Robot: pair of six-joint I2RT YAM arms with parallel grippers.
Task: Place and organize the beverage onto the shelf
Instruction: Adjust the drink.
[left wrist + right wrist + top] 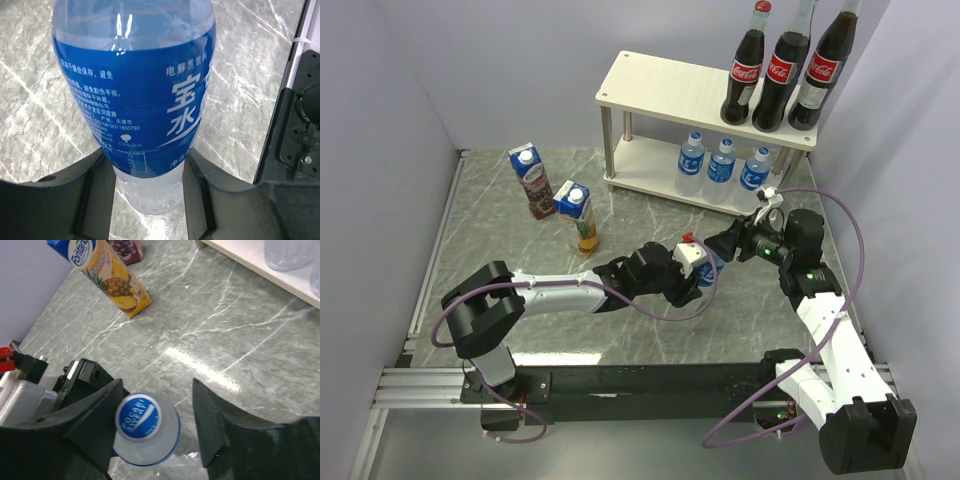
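A small blue-labelled water bottle (135,90) is held above the table, and my left gripper (147,190) is shut on its lower body. From above, my right gripper (157,425) is open around the bottle's blue cap (137,417): one finger touches the bottle, the other stands apart. In the top view both grippers, left (698,278) and right (725,243), meet at this bottle (710,265). The shelf (660,85) holds three Coca-Cola bottles (782,75) on top and three water bottles (722,165) below. The grape carton (532,180) and pineapple carton (580,215) stand on the table.
The shelf sits at the back right against the wall. The left half of its top board is bare. A pale wall (380,150) closes the left side. The right arm's purple cable (855,240) loops beside the shelf's right end.
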